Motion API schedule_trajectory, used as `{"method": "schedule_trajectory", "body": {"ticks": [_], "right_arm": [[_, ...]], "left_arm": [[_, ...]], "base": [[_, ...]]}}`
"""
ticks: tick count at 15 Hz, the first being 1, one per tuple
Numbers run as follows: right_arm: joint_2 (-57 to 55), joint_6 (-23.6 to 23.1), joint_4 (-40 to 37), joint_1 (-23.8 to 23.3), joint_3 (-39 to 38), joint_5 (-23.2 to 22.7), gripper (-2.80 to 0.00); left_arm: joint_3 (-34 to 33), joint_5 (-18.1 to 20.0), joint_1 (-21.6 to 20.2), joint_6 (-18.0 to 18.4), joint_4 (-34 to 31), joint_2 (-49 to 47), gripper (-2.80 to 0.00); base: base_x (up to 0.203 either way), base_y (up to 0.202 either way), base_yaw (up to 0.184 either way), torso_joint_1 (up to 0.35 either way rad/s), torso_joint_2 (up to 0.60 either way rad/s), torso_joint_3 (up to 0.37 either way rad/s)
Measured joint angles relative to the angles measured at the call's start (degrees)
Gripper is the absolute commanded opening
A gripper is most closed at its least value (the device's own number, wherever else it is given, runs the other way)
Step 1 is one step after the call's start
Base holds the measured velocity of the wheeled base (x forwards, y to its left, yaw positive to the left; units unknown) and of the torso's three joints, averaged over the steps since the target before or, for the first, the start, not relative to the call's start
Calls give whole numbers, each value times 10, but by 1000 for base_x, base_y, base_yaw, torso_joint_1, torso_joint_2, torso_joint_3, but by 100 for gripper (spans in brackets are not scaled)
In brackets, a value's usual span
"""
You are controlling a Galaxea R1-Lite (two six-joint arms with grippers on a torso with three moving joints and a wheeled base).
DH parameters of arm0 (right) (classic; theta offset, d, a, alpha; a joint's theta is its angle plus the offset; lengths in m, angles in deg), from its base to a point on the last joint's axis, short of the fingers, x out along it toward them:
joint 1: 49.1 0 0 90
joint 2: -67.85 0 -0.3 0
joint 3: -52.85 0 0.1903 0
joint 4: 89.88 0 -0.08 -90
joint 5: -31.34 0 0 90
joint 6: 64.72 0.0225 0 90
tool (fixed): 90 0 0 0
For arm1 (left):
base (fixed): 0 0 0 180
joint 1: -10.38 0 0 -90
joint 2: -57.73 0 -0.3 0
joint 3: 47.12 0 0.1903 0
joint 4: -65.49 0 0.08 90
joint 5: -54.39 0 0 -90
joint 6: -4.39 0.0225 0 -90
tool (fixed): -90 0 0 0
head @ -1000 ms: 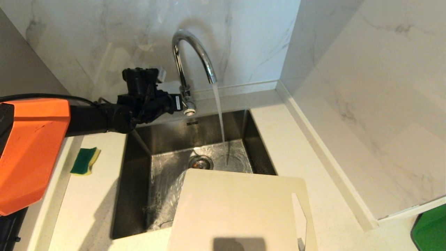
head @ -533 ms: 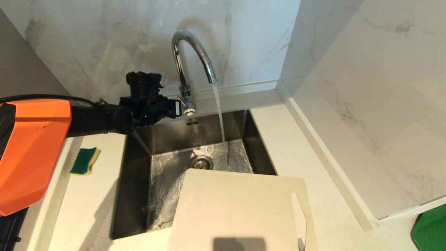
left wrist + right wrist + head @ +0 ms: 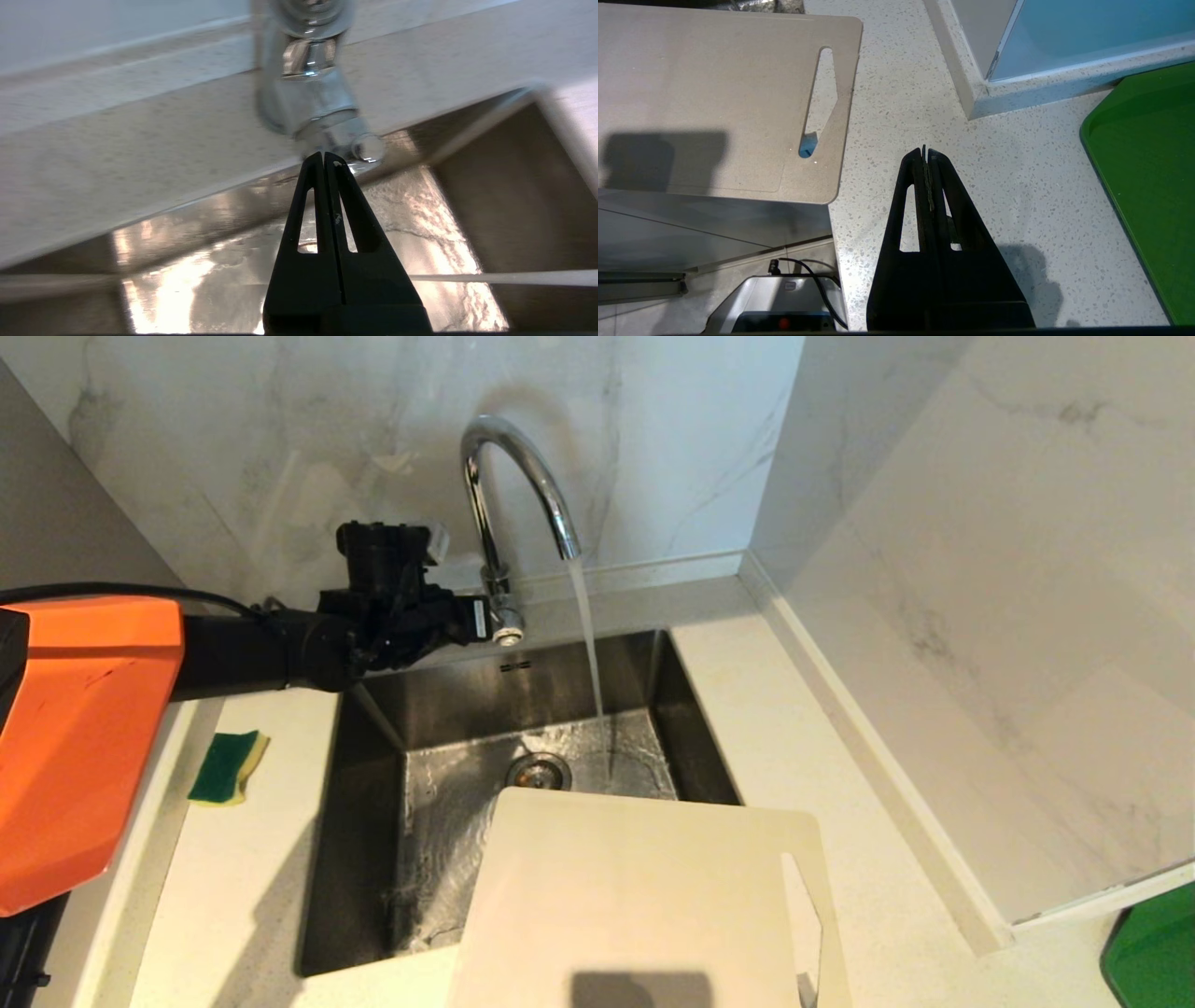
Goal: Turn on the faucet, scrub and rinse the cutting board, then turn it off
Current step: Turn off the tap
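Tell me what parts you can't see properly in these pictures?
- Cutting board: near end cut off by the head view's bottom edge; its left side is cut off in the right wrist view.
- Faucet lever: in the head view the shut left gripper hides it; the left wrist view blurs it, so touch is unclear.
- Green tray: cut by picture edges in both views.
- Right gripper: outside the head view.

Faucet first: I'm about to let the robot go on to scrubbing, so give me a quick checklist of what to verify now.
1. Water running from faucet into sink: ok.
2. Left gripper shut, tips at the faucet base, holding nothing: ok.
3. Board under the stream: not ok; it lies over the sink's near edge, water falls beyond it.
4. Sponge picked up: not ok; lies on the counter left of the sink.
5. Right gripper free: ok; shut, empty, above the counter beside the board.
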Motion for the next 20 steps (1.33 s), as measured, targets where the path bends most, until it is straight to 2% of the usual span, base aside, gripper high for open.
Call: {"method": "schedule_trajectory", "body": {"ticks": [2, 9, 18, 20], "right_arm": [[0, 0, 0, 0, 0, 0, -280], [0, 0, 0, 0, 0, 0, -280], [0, 0, 0, 0, 0, 0, -280], [0, 0, 0, 0, 0, 0, -280]], "left_arm": [[0, 21, 2, -11, -2, 3, -280], [3, 44, 3, -12, 0, 7, -280], [5, 42, -3, -3, 33, -6, -280], [5, 41, -11, 11, 44, -10, -280]], "base": [[0, 0, 0, 0, 0, 0], [0, 0, 0, 0, 0, 0], [0, 0, 0, 0, 0, 0], [0, 0, 0, 0, 0, 0]]}}
